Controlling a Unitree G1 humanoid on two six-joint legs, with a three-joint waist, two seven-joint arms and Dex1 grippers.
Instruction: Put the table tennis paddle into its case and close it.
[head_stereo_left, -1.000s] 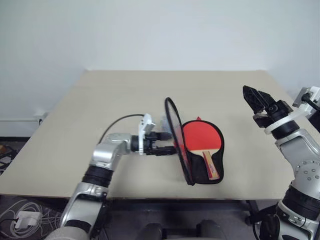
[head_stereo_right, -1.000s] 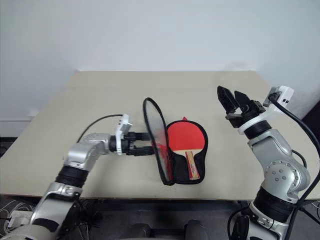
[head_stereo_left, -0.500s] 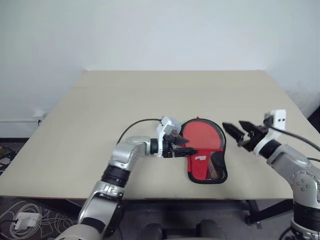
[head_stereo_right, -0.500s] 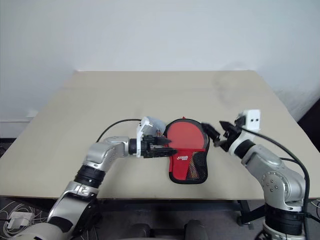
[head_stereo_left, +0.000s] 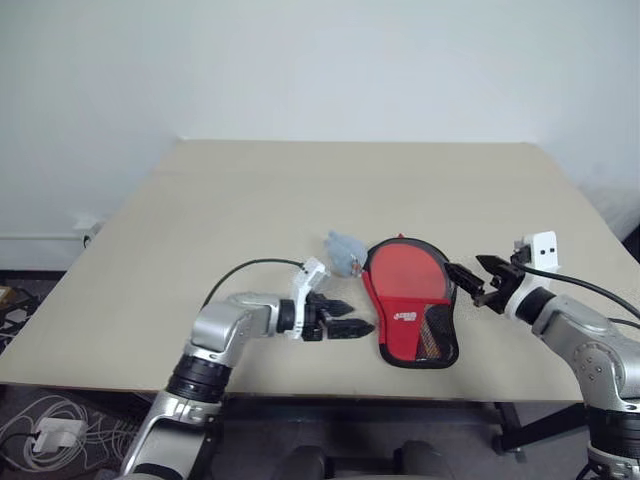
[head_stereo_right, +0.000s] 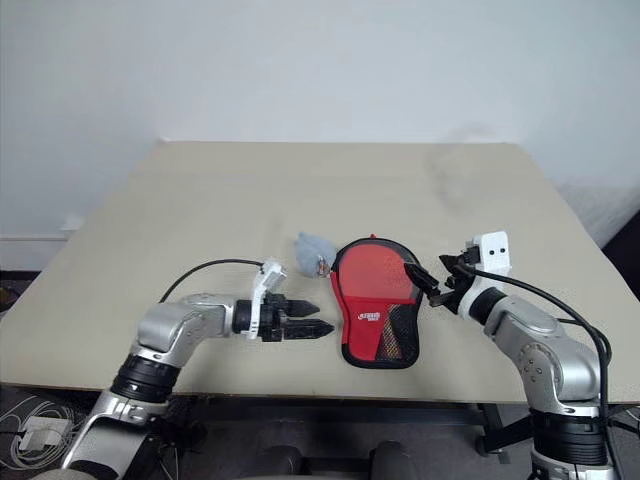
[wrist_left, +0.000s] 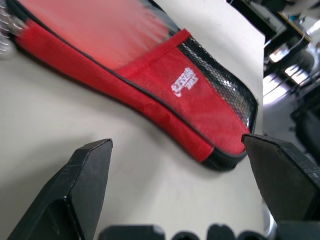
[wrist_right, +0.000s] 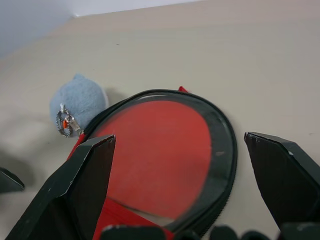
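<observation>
Case (head_stereo_left: 410, 312) lid now folded shut over paddle, both claws lowered, open

The case (head_stereo_left: 410, 310) is showing red fabric with a small white logo, black mesh beside it, a black zip edge all round, and a clear panel over the round part. Through that panel the table tennis paddle (wrist_right: 160, 155) is showing its red face. A pale grey-blue fuzzy charm (wrist_right: 80, 100) with a silver ring is lying at the case's far end. The table (head_stereo_left: 250, 200) is showing plain beige.
</observation>
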